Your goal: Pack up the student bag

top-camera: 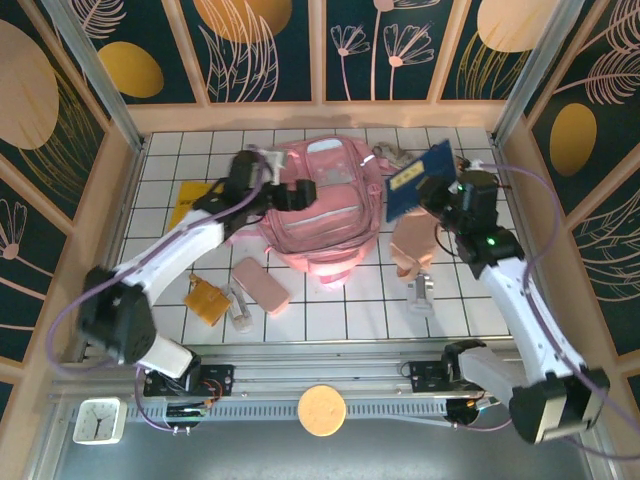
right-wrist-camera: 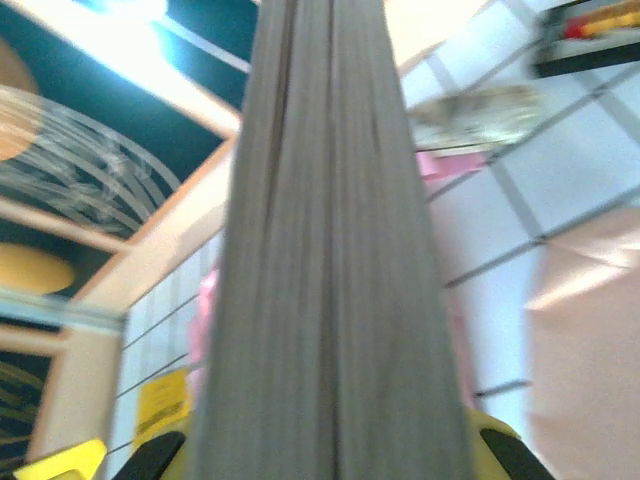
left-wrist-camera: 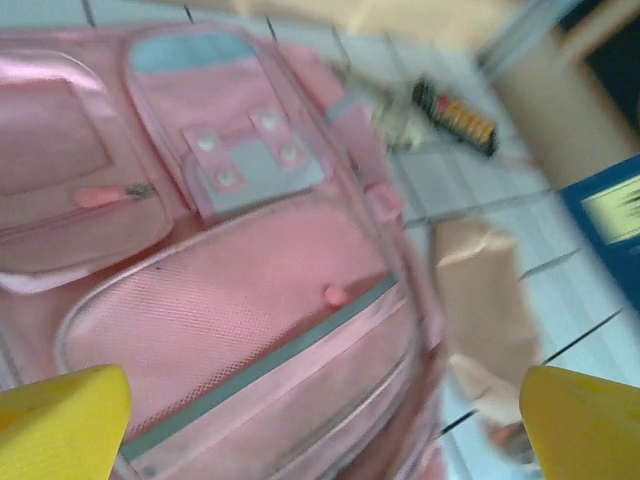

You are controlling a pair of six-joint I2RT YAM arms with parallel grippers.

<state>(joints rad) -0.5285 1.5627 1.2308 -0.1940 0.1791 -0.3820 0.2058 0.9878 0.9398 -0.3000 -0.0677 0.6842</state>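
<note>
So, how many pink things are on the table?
2: the student bag in the middle, and a flat pencil case beside its near left corner. The bag may hide others.

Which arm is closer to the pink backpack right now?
Left. The left end effector, open, is above the front of the backpack; the right end effector holds a blue book off to its right.

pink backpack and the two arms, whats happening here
The right gripper holds a blue book raised off the table, just right of the student bag. The left gripper hovers open over the bag's front pockets. The bag lies flat, and the book is not in it yet.
</note>
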